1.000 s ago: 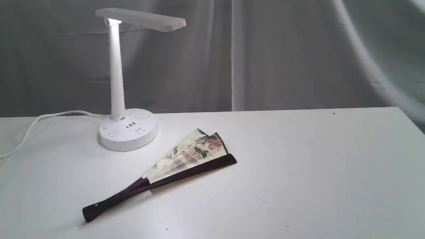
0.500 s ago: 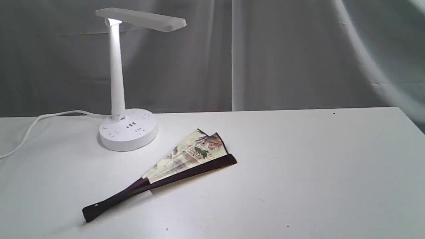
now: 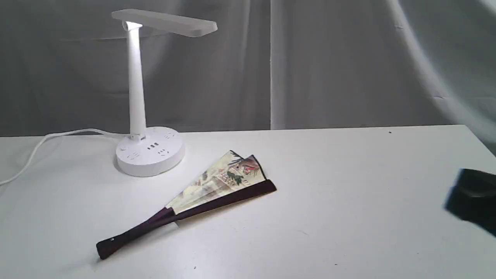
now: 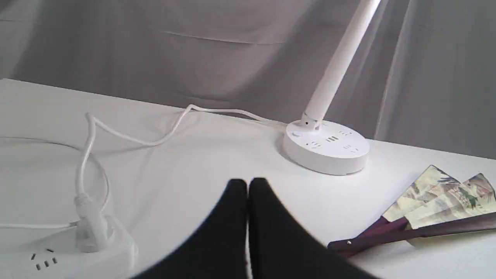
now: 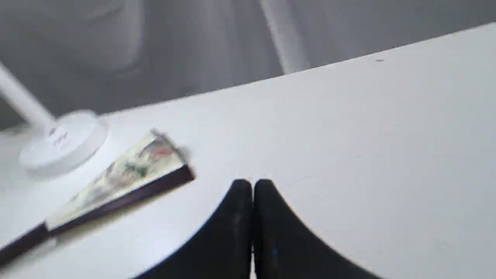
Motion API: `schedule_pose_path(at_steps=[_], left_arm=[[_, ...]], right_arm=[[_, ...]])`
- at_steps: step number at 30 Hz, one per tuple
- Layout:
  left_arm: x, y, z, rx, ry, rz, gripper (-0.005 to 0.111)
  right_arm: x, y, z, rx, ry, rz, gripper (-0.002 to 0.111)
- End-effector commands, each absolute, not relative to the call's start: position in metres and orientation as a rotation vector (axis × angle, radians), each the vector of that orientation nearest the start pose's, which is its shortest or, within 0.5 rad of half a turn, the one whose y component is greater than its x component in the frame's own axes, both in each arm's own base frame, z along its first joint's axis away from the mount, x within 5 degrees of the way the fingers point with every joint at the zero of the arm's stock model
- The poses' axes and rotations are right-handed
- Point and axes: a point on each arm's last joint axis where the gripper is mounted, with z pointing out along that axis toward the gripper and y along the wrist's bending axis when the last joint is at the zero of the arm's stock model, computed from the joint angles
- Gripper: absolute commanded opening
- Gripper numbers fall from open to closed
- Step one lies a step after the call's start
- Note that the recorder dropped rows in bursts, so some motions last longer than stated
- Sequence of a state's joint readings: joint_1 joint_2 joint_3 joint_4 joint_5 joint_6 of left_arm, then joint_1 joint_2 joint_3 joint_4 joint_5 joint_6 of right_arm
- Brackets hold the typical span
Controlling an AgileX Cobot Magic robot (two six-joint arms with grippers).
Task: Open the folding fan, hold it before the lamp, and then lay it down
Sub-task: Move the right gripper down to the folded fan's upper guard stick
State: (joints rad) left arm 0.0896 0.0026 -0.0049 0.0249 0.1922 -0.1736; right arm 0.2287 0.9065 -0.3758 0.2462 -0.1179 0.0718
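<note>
Newly entered at the exterior view's right edge is the blurred right arm (image 3: 471,197); the folding fan (image 3: 217,182) lies partly open at lower centre on the table (image 3: 348,174), near the lamp (image 3: 149,151) at upper left. Left wrist view: left gripper (image 4: 248,182) pressed together, apart from the fan. Right wrist view: right gripper (image 5: 252,183) pressed together, apart from the fan.

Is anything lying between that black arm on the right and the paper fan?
Nothing visible does. Only bare white table lies between the right arm's closed fingers and the fan. The lamp stands beyond the fan, off that path.
</note>
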Motion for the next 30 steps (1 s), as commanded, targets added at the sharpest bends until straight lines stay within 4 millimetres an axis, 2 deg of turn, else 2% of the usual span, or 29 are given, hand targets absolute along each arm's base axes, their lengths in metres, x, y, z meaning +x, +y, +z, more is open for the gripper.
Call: schedule_pose_path(at_steps=[1, 4, 9, 14, 16, 20, 23, 26, 30], left_arm=[[0.056, 0.005, 0.197, -0.21, 1.653, -0.049, 0.0], [0.056, 0.005, 0.197, -0.21, 1.653, -0.049, 0.0], [0.056, 0.005, 0.197, -0.21, 1.653, -0.049, 0.0], [0.056, 0.005, 0.197, -0.21, 1.653, -0.049, 0.0], [0.056, 0.005, 0.197, -0.21, 1.653, -0.049, 0.0], [0.056, 0.005, 0.197, -0.21, 1.653, -0.049, 0.0], [0.056, 0.005, 0.197, -0.21, 1.653, -0.049, 0.0], [0.056, 0.005, 0.197, -0.21, 1.653, -0.049, 0.0], [0.056, 0.005, 0.197, -0.21, 1.653, -0.049, 0.0]], right_arm=[[0.203, 0.08, 0.255, -0.219, 1.933, 0.34, 0.0], [0.227, 0.117, 0.252, -0.37, 1.964, 0.368, 0.0], [0.273, 0.167, 0.237, -0.504, 2.006, 0.375, 0.0], [0.318, 0.199, 0.219, -0.564, 2.073, 0.347, 0.0], [0.332, 0.208, 0.214, -0.615, 2.086, 0.316, 0.0], [0.353, 0.22, 0.203, -0.892, 2.016, 0.147, 0.0], [0.361, 0.223, 0.198, -1.055, 1.951, 0.036, 0.0], [0.367, 0.225, 0.196, -1.063, 1.971, 0.008, 0.0], [0.377, 0.222, 0.203, -0.928, 2.162, -0.027, 0.0]])
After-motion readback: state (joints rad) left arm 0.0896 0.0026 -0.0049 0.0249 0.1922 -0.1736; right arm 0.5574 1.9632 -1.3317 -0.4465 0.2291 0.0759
